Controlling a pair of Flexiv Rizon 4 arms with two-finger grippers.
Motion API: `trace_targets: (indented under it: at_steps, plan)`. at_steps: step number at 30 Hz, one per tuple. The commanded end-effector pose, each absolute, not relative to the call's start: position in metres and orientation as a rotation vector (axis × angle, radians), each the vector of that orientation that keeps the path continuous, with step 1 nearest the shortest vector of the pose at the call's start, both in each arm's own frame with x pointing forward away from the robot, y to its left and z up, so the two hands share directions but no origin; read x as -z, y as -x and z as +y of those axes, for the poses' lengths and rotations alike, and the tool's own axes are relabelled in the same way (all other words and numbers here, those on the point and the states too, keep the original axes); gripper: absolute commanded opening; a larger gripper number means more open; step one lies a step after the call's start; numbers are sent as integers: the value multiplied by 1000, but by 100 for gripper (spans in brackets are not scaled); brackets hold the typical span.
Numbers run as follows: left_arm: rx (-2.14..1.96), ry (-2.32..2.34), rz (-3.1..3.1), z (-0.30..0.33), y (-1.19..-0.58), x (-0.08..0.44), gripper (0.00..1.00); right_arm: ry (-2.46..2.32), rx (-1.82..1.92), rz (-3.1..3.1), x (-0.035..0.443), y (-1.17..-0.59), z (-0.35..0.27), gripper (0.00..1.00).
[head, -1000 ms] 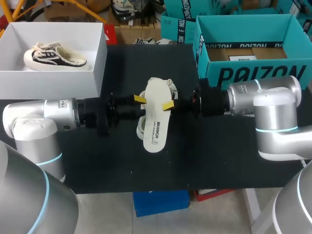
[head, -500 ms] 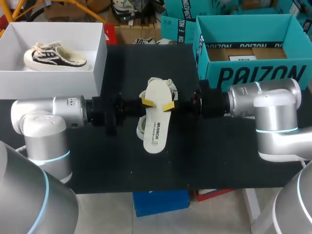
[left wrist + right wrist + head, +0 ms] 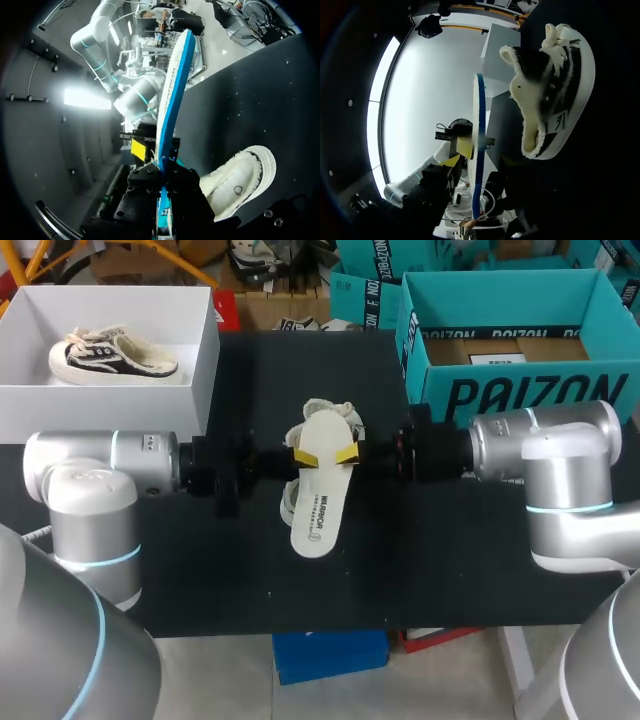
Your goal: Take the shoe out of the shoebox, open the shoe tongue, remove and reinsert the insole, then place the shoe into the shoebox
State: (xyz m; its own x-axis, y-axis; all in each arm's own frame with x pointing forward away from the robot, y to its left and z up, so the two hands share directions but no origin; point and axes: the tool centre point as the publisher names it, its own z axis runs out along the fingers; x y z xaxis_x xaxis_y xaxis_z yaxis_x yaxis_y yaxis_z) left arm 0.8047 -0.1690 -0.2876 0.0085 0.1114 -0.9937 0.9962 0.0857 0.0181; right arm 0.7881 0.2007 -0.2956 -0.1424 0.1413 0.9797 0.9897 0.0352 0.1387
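White insole [image 3: 318,495]: I see it held flat in the air over the middle of the bench [image 3: 200,570], printed face up; in the left wrist view [image 3: 172,95] and the right wrist view [image 3: 479,125] it shows edge-on, with a blue underside.
Left hand [image 3: 303,457]: comes in from the left side and is clamped on one long edge of the insole, straight across from the right hand; one yellow tip lies on the top face; my left wrist view shows the insole rising from between its black fingers.
Right hand [image 3: 347,454]: comes in from the right side and grips the opposite long edge, facing the left hand; its yellow tip lies on the top face too.
Shoe [image 3: 322,410]: a cream shoe lying on the bench right under the insole, sticking out past its far end; the fleecy lining shows beside the insole in the left wrist view [image 3: 240,175] and in the right wrist view [image 3: 555,90].
White shoebox [image 3: 195,360]: open, at the far left of the bench, well apart from both hands; a second shoe [image 3: 112,355] lies inside.
Teal box [image 3: 520,395]: open, at the far right, just behind my right arm.
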Motion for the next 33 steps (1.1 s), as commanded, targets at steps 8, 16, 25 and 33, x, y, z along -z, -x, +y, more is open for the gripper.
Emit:
trace_targets:
  at_steps: [8, 16, 25, 33]
  plan:
    - [1111, -1363, 1458, -130, -799, 279, 0, 1449, 1126, -1616, 287, -772, 173, 100]
    - [1124, -1402, 1533, -112, -803, 280, 0, 1680, 1140, -1680, 281, -759, 147, 100]
    - [1173, -1451, 1597, -106, -805, 280, 0, 1902, 1204, -1683, 273, -740, 127, 100]
    - [1220, -1465, 1635, -102, -806, 279, 0, 1925, 1197, -1713, 269, -735, 124, 100]
